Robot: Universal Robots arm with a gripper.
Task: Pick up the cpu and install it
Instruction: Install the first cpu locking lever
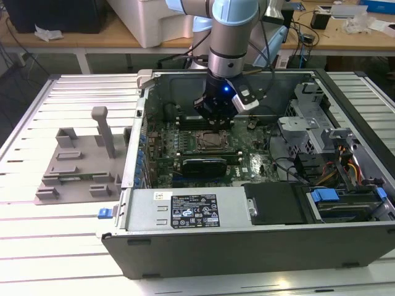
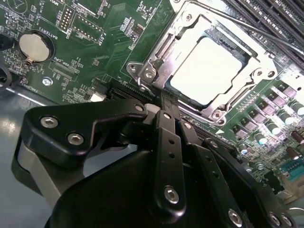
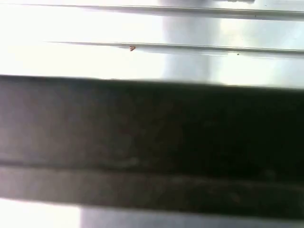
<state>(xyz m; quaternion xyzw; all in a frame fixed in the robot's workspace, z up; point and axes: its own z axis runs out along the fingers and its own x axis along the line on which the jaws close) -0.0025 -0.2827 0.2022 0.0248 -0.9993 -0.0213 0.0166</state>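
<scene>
cpu (image 2: pixel 207 71) lay seated flat in the socket frame (image 2: pixel 147 71), just beyond the pincer (image 2: pixel 164 102); pincer fingers looked closed together, gripping nothing

A wooden workbench (image 1: pixel 92 38) (cluttered) stands behind the slatted metal table (image 1: pixel 62 234).

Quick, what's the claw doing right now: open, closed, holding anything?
Claw: closed, fingers together and nothing seen between them, hovering beside the metal-framed socket where the silvery square cpu lies.
</scene>
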